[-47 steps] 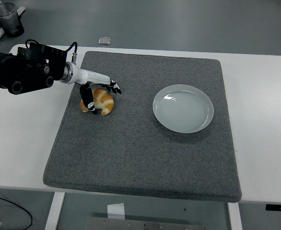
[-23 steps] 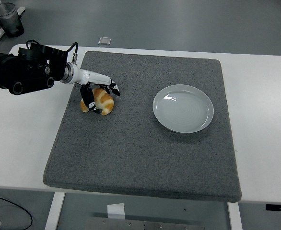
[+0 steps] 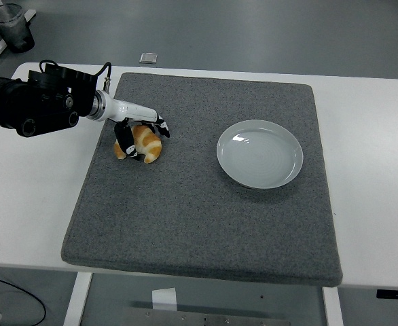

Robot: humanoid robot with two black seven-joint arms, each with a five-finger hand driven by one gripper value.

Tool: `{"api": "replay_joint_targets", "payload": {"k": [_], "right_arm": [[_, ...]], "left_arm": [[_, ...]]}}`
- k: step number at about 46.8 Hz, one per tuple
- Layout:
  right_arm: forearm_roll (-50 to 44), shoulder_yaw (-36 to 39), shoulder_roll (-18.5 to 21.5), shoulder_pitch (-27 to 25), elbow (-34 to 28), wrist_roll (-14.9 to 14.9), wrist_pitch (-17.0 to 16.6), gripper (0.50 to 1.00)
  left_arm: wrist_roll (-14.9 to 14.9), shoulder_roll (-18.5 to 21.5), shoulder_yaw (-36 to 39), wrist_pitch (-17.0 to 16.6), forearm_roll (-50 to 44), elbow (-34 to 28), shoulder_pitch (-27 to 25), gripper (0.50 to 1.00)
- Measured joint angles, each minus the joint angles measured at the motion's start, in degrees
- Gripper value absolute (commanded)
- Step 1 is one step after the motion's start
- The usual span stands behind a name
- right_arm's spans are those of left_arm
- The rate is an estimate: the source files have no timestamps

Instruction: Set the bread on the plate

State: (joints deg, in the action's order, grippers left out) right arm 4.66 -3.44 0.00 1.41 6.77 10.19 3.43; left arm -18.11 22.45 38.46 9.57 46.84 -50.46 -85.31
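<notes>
A golden croissant-like bread (image 3: 145, 143) lies on the grey mat (image 3: 199, 204) at its upper left. My left hand (image 3: 143, 136) comes in from the left edge and sits over the bread, its thumb on the near side and the other fingers curled over the far side, closing around it. The bread still rests on the mat. A round white plate (image 3: 259, 153) stands on the mat to the right, well apart from the hand, with nothing on it. My right arm is out of view.
The grey mat covers most of the white table (image 3: 375, 136). A dark cup (image 3: 11, 27) stands beyond the table's far left corner, and a small grey object (image 3: 148, 58) lies on the floor behind.
The left hand's fingers have curled in a little tighter around the bread. The bread and plate have not moved.
</notes>
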Motion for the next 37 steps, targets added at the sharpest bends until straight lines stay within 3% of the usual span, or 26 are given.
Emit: {"api": "replay_joint_targets", "payload": {"k": [8,13,17,25,37], "right_arm": [[0.0,0.0,0.0,0.0,0.0,0.0,0.0,0.932],[0.0,0.0,0.0,0.0,0.0,0.0,0.0,0.932],[0.0,0.0,0.0,0.0,0.0,0.0,0.0,0.932],[0.0,0.0,0.0,0.0,0.0,0.0,0.0,0.932],[0.0,0.0,0.0,0.0,0.0,0.0,0.0,0.932]], "left_arm": [[0.0,-0.3,0.0,-0.4,0.2,0.2,-0.1,0.814],[0.0,-1.1,0.0,-1.0,1.1,0.9,-0.1,0.697],[0.0,-1.2,0.0,-1.3,1.9,1.1,-0.1,0.658],[0.1,-1.3,-0.1,-1.4,2.4,1.2,-0.3,0.500],[0.2,-1.6,-0.1,-1.3,2.5,1.2,-0.6,0.500]]}}
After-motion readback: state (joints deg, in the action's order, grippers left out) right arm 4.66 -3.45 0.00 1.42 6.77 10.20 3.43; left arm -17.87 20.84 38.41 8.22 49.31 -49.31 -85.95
